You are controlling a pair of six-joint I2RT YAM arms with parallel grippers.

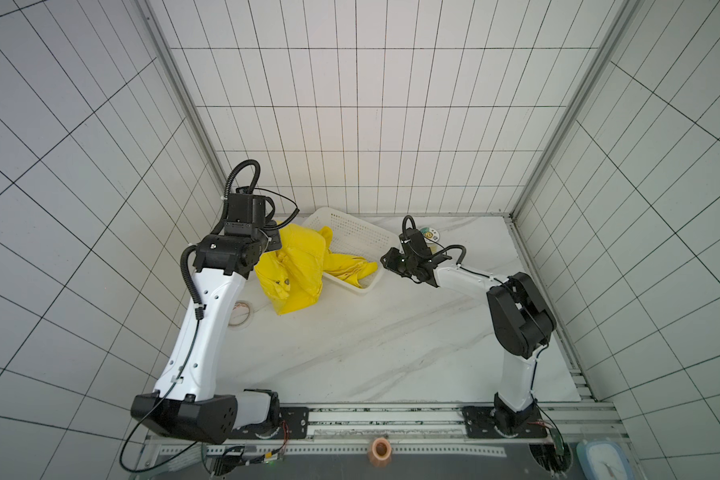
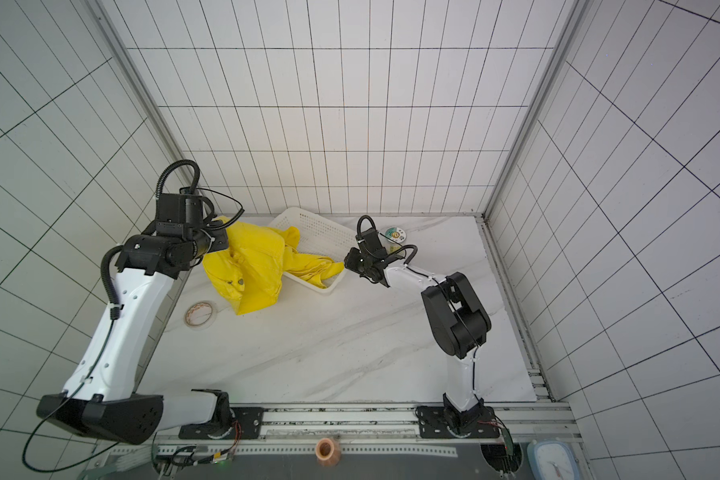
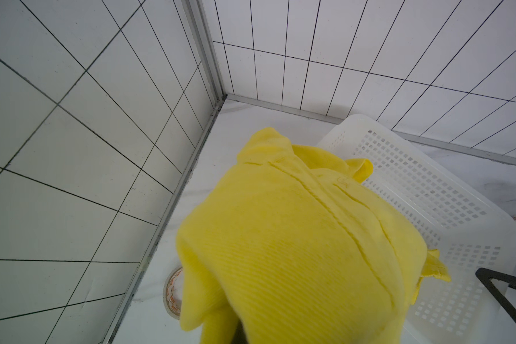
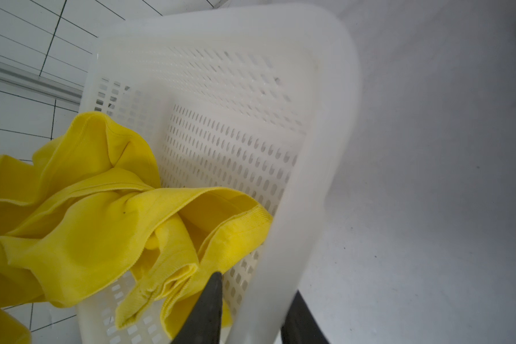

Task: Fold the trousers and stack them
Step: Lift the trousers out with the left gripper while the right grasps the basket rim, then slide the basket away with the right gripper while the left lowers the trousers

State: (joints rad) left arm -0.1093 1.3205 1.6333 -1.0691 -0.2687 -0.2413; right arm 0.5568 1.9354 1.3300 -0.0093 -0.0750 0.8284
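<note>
On the table (image 1: 371, 332), far left, trousers (image 1: 298, 266): held up in a bunch, with a lower fold hanging down to the marble and the legs trailing into the white basket (image 1: 352, 230).
Waist button (image 1: 286, 281): seen on the hanging front.
Left gripper (image 1: 276, 246): clenched on the trousers' upper part; in the wrist view it is covered by cloth.
Right gripper (image 4: 256, 286): set astride the basket's wall, one finger inside beside a trouser hem; whether the wall is pinched cannot be told.
Tape roll (image 1: 242, 314): laid flat, near the hanging cloth but apart from it.
</note>
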